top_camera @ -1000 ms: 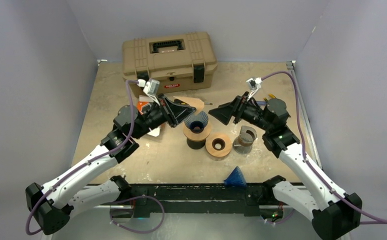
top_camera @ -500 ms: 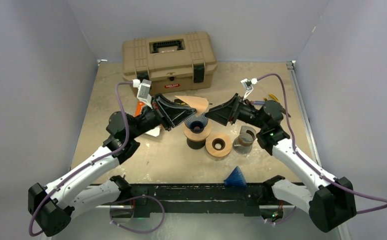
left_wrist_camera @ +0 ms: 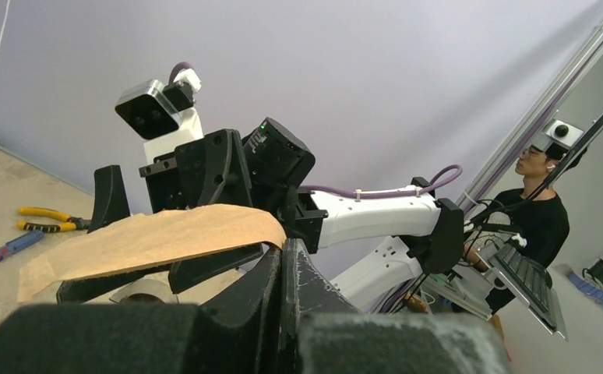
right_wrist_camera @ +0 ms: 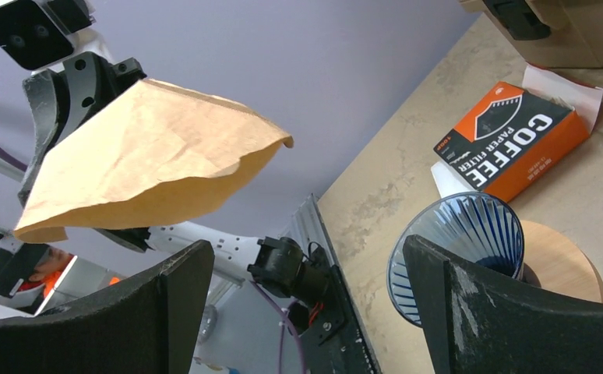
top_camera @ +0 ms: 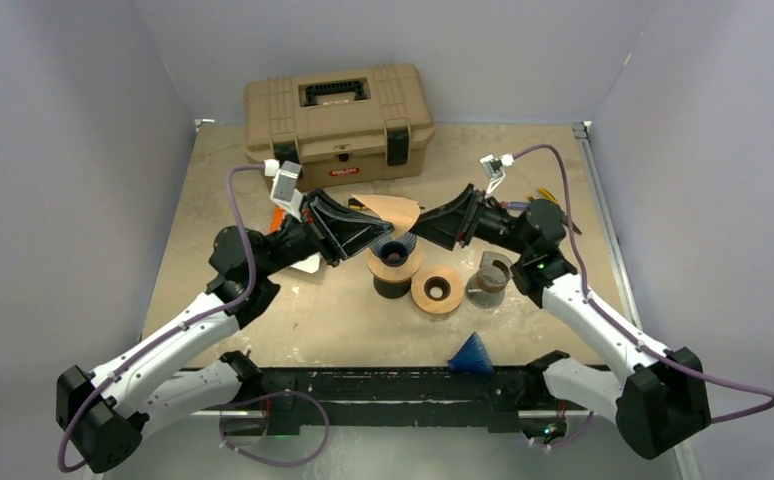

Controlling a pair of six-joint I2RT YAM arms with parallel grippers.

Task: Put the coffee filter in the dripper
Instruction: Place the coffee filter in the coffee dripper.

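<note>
Left gripper (top_camera: 375,232) is pinched fully closed on one edge of the coffee filter (top_camera: 388,207), holding it up off the table (top_camera: 523,170) just beyond the dripper (top_camera: 395,250), while the right gripper (top_camera: 421,228) faces it from the other side with its jaws spread wide and nothing in them. From the right wrist view the coffee filter (right_wrist_camera: 150,160) hangs in the air ahead of the right gripper (right_wrist_camera: 306,245) and apart from both fingers, with the dripper (right_wrist_camera: 458,234) lower down and off to one side. I read this as the opening step: the filter is lifted but flat, and I judge it needs spreading into a cone before it can seat. My next move would call for the right jaws to close on the free edge without tearing it, then both arms to bring the point down over the dripper's mouth. The filter is thin, brown, unbleached paper, fan-shaped, lightly creased and drooping at its unsupported rim, so I expect it to flex and slip easily. The dripper is a translucent blue cone with fine ribs running down its inside wall, hard and smooth-looking, sitting in a round wooden stand (top_camera: 393,272). An orange box of paper filters (right_wrist_camera: 509,140) lies flat beside it.
</note>
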